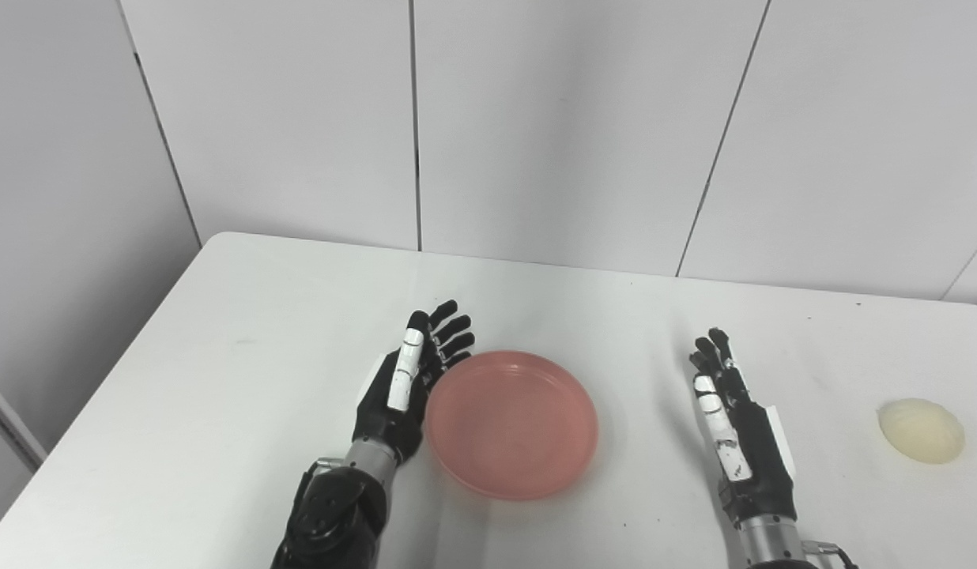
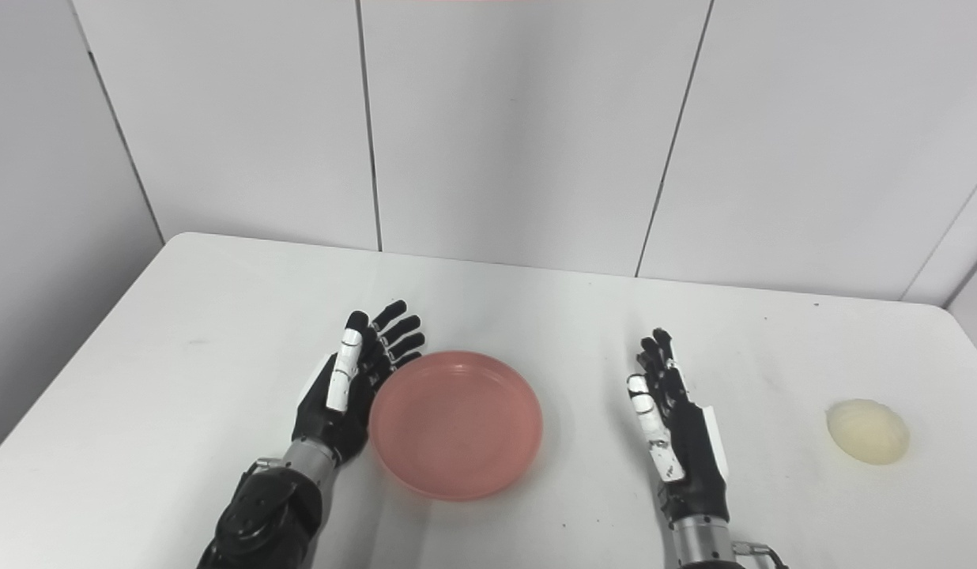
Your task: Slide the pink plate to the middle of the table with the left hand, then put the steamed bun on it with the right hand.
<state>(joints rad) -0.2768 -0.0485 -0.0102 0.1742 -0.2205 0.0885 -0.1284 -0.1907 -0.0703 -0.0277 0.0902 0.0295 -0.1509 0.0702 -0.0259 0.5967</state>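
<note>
Fingers of the left hand [image 1: 405, 387] are spread flat and rest against the left rim of the pink plate [image 1: 512, 423], which sits near the middle of the white table [image 1: 243, 340]. The right hand [image 1: 733, 427] is open and empty, well apart from the steamed bun [image 1: 922, 431] at the far right. That bun looks soft and light, so a gentle hold around its sides should work best.

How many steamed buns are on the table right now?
1. The steamed bun lies at the table's right side, beyond the right hand. Nothing seems hidden.
</note>
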